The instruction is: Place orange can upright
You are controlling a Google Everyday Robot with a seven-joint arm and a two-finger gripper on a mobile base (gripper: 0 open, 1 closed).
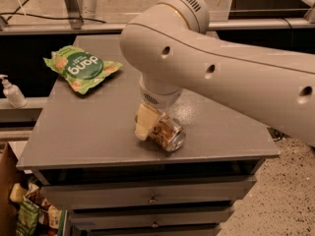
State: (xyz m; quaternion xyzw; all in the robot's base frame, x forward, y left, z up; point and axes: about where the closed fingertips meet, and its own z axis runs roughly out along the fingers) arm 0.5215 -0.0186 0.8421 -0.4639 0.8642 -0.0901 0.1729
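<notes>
The orange can (171, 134) lies tilted on its side near the front edge of the grey table (83, 132), its silver end facing front right. My gripper (156, 129) reaches down from the big white arm (221, 68) and is open over the can. One cream finger (144, 121) is at the can's left side. The other finger is hidden behind the can and the wrist. The can's lower side looks to be at the table surface.
A green snack bag (81, 68) lies at the back left of the table. A pump bottle (12, 92) stands on a ledge to the left. Drawers (152, 198) sit below the table front. A box of packets (27, 213) is at the lower left.
</notes>
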